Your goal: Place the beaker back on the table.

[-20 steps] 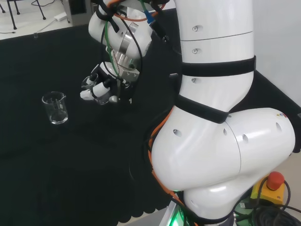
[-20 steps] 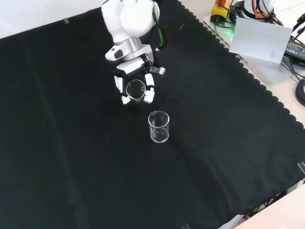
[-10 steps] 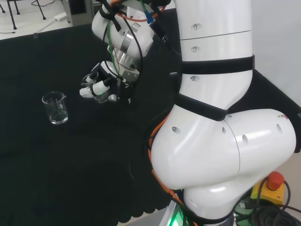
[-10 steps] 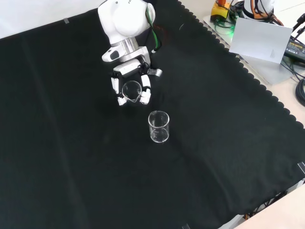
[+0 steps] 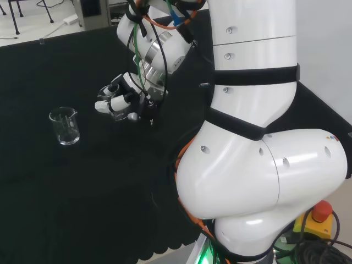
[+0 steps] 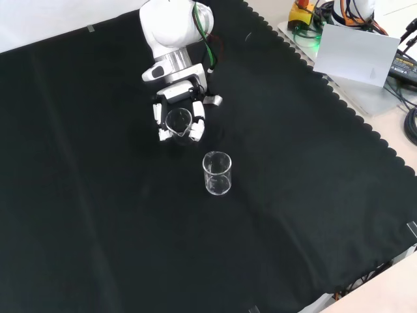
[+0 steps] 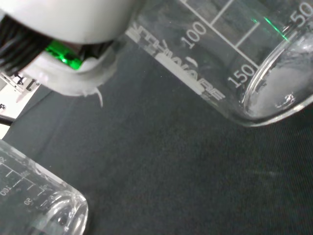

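The clear glass beaker (image 6: 178, 122) with printed measuring marks is held in the black and white hand (image 6: 176, 114), its fingers (image 6: 197, 122) curled round the glass on both sides. In the front view, going from near to far, a second clear glass beaker (image 6: 217, 173) stands upright on the black cloth (image 6: 98, 228), near the held one but apart from it; beyond it the hand carries its beaker, and behind that rises the white arm link (image 6: 171, 26). In the head view the hand (image 5: 118, 99) is to the right of the standing beaker (image 5: 65, 126).
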Motion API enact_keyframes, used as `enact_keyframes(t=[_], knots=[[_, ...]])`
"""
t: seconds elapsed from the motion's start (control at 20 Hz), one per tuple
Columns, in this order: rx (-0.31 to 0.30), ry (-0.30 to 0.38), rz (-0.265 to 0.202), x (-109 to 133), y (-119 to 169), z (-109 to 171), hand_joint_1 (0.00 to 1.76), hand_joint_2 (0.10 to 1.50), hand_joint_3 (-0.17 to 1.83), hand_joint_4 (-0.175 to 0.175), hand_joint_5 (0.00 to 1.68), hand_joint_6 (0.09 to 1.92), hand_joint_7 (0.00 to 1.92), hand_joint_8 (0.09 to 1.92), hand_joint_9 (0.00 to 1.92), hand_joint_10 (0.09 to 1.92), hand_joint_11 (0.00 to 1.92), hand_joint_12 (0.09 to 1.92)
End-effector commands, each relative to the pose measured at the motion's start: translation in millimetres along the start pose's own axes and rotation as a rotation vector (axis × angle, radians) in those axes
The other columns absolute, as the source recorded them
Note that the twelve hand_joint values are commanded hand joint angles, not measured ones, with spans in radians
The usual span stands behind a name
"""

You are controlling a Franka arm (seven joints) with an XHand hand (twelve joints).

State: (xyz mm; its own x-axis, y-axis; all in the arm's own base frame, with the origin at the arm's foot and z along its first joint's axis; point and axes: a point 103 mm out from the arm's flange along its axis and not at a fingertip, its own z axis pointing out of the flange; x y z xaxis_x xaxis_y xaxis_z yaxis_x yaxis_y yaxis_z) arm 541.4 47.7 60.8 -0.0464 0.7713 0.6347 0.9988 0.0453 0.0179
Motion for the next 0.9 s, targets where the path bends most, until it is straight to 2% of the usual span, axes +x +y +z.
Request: enact_keyframes(t=[0.05,0.5,0.7,0.9], knots=[[-0.01,-0.012,-0.004,-4.5,-4.4,2.0,1.18,0.59,0.64,0.136,1.54,0.15,1.76,0.16,1.62,0.36,1.28,0.85],[-0.044,-0.021,0.001,-8.2,-7.9,3.2,1.18,0.59,0.64,0.134,1.54,0.14,1.77,0.16,1.62,0.34,1.28,0.85],[-0.038,-0.009,-0.001,-10.4,-10.3,3.1,1.17,0.6,0.63,0.134,1.54,0.14,1.74,0.13,1.59,0.32,1.27,0.86],[-0.024,-0.009,-0.022,-11.7,-12.3,2.1,1.14,0.72,0.44,0.17,1.47,0.2,1.67,0.09,1.55,0.28,1.16,0.93]])
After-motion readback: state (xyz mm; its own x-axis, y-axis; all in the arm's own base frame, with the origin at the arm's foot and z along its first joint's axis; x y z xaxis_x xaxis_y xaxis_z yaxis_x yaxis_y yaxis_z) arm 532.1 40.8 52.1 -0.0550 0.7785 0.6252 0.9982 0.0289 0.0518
